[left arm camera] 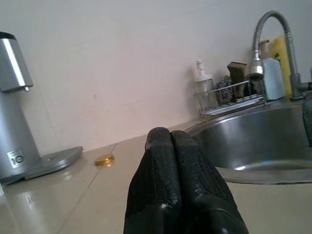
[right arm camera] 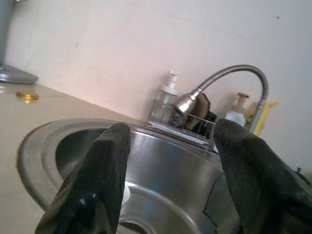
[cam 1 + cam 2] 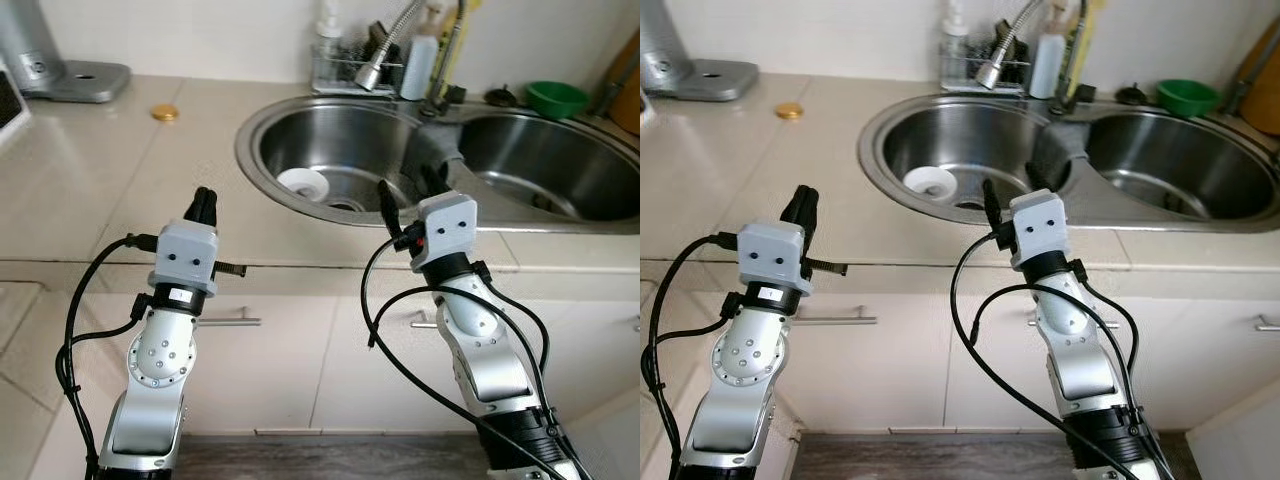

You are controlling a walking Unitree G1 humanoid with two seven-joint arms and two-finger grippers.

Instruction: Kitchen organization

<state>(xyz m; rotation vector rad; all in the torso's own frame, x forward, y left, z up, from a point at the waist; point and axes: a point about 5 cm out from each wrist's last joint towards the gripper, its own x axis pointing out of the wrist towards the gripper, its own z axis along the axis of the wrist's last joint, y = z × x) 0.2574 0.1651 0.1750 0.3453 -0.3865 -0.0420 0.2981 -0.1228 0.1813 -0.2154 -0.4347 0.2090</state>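
Nearest the camera are the two silver arms, rising from the lower edge of the head view. The left gripper [image 3: 204, 203] has its black fingers pressed together with nothing between them, hanging over the beige countertop [image 3: 90, 170] near its front edge. The right gripper [image 3: 410, 190] has its fingers spread wide and empty, poised at the front rim of the double sink [image 3: 250, 130], over the left basin.

In that basin, at about 11 o'clock from the right gripper, a small white bowl [image 3: 303, 183] sits beside the drain. At 12 o'clock, the flexible faucet [image 3: 385, 50] bends down over the basin, with a wire caddy [image 3: 335, 70] of soap bottles and scrubbers behind it. At 1 o'clock, a green bowl [image 3: 556, 98] stands behind the right basin.

From the left gripper, a gold lid [image 3: 165, 113] lies at 11 o'clock on the countertop, and a silver appliance [image 3: 40, 60] stands further off at 10 o'clock.
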